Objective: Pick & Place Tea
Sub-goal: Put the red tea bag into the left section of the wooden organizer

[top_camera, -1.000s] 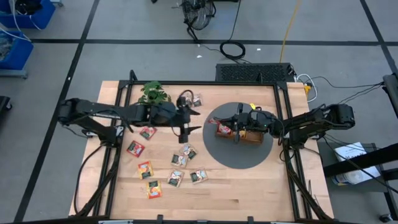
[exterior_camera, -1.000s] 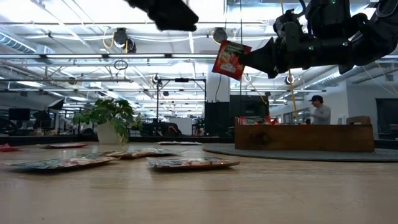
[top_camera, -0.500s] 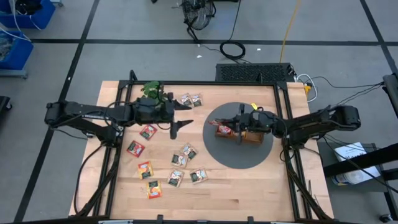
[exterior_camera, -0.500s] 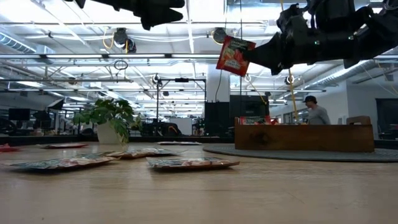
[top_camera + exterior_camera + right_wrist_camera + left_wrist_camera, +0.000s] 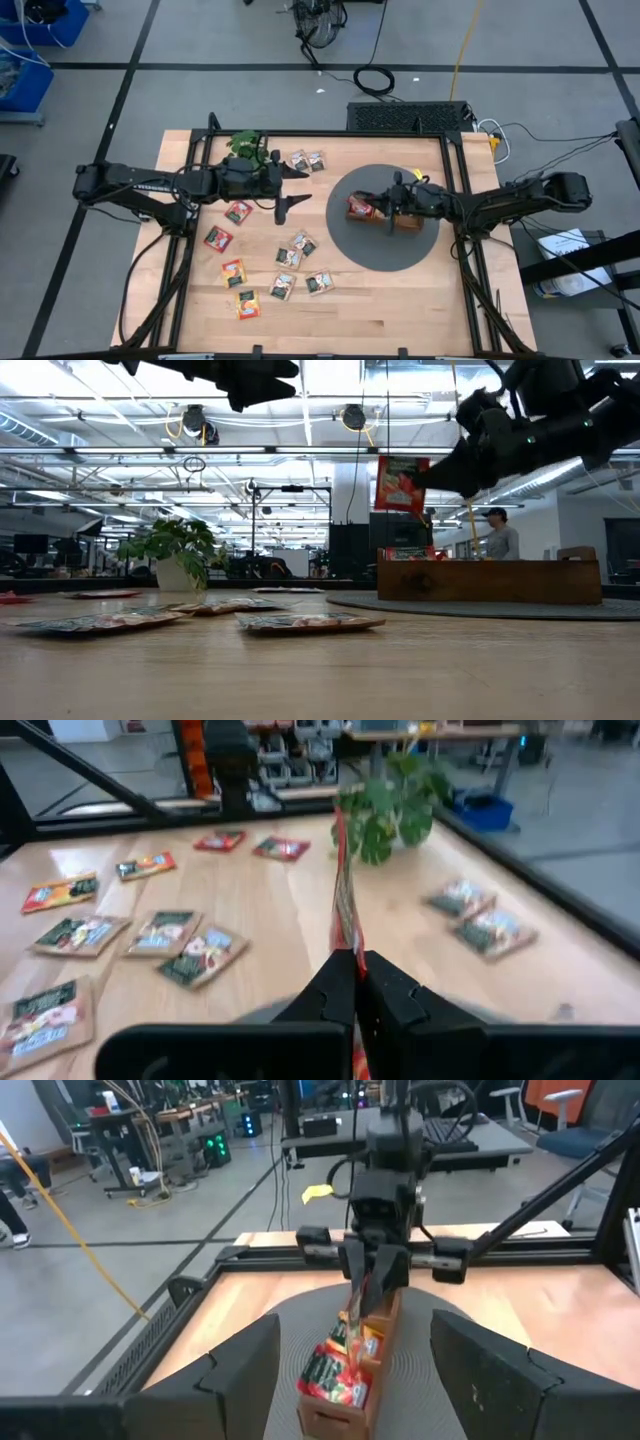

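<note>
Pale wooden desk (image 5: 380, 300): your right gripper (image 5: 388, 208) pinches red flat paper sachet (image 5: 401, 483) above long brown wooden tray (image 5: 490, 581), contents mostly hidden; left gripper (image 5: 290, 186) spread, empty.

The pale wooden tabletop (image 5: 400, 310) carries a round grey mat (image 5: 350, 245) with a wooden tray (image 5: 408, 222) on it, a small potted plant (image 5: 245, 146) at the far edge, and tea sachets (image 5: 290, 258) scattered flat across its left half.
</note>
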You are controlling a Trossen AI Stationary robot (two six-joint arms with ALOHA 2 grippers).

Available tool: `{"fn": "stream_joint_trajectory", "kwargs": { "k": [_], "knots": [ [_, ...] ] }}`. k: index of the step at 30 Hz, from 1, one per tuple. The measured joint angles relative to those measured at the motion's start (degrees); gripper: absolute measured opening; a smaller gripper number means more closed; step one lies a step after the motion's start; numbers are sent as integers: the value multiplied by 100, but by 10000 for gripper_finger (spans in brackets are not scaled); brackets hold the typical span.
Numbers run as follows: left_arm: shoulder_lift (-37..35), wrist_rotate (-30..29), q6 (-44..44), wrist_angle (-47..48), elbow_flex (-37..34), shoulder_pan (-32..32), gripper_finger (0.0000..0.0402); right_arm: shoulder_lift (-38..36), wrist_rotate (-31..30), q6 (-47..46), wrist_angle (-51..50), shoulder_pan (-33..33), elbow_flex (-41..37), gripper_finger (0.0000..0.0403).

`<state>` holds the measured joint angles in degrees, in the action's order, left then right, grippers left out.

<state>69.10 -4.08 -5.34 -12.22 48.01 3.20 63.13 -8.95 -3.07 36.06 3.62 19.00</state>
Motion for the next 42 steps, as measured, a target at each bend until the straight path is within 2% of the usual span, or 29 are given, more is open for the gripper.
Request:
{"fn": "stream_joint_trajectory", "kwargs": {
  "k": [10, 16, 26, 35, 42],
  "knots": [
    [0, -4, 7, 2, 0, 0, 255, 22, -170, -748, -39, 2, -549, 0],
    [0, -6, 7, -3, 4, 0, 255, 116, -157, -846, 97, 2, -607, 0],
    [0, -7, 7, -7, 7, 0, 255, 1103, -153, -833, 1092, 28, -597, 0],
    [0, -11, 7, -7, 9, 0, 255, 1736, -160, -869, 1289, 119, -500, 0],
    [0, -11, 7, -7, 9, 0, 255, 1839, -152, -975, 1304, 139, -500, 0]
  ]
}}
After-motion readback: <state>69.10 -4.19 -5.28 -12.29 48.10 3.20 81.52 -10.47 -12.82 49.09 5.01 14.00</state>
